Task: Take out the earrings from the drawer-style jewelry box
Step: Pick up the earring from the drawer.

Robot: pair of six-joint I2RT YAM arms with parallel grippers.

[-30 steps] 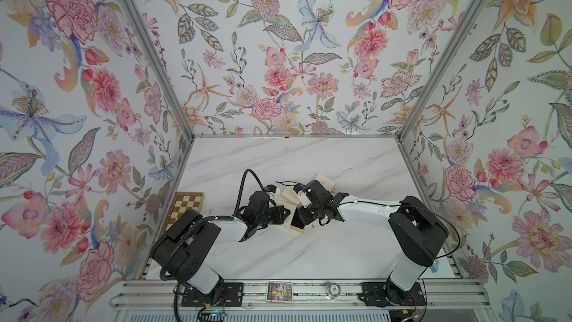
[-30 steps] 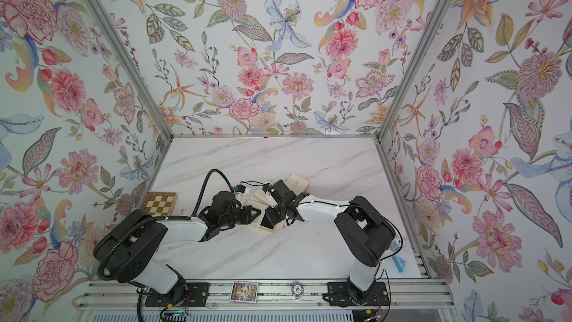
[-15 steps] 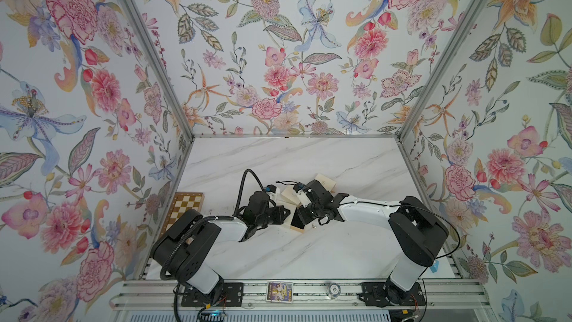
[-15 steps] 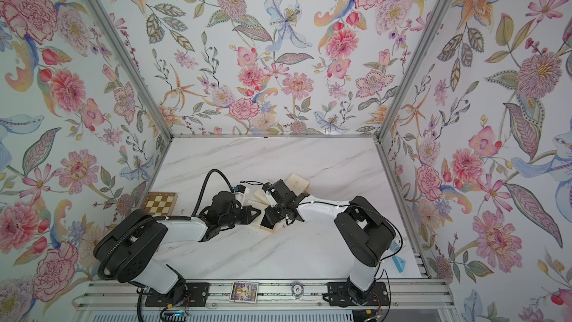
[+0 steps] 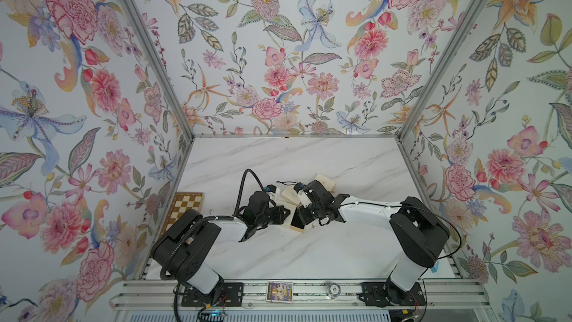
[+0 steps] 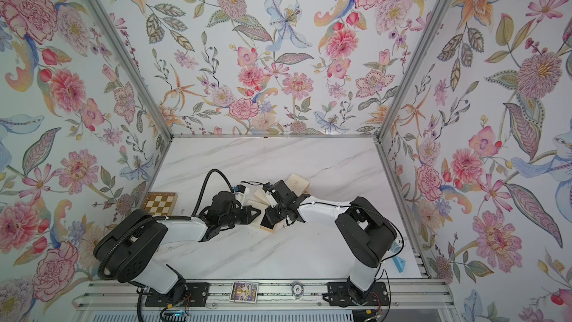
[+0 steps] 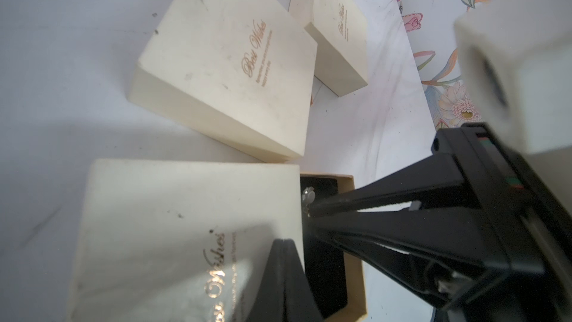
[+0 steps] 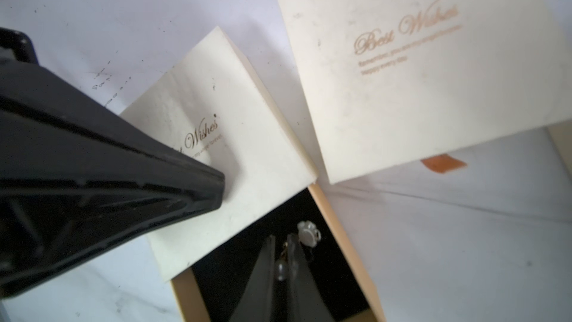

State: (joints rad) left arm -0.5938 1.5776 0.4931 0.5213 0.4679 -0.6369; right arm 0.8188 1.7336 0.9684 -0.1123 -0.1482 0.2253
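Across the top views neither arm had visibly shifted in the last second, so we judged the grasp was being settled and the lift not yet begun. At left, the left pincer (image 8: 215, 190), jaws together, pressed flat on the jewelry box (image 8: 223, 137), pinning its matte cream sleeve to the marble-patterned desk (image 5: 309, 249). The tan card drawer (image 8: 335, 230) stood pulled out, lined in black. Inside it the right pincer (image 8: 281, 240), nearly closed, nipped one of the earrings (image 8: 281, 271), a dangling bead. Another, glinting and flower-shaped, lay just beside. Two more cream boxes (image 7: 229, 72) lay nearby.
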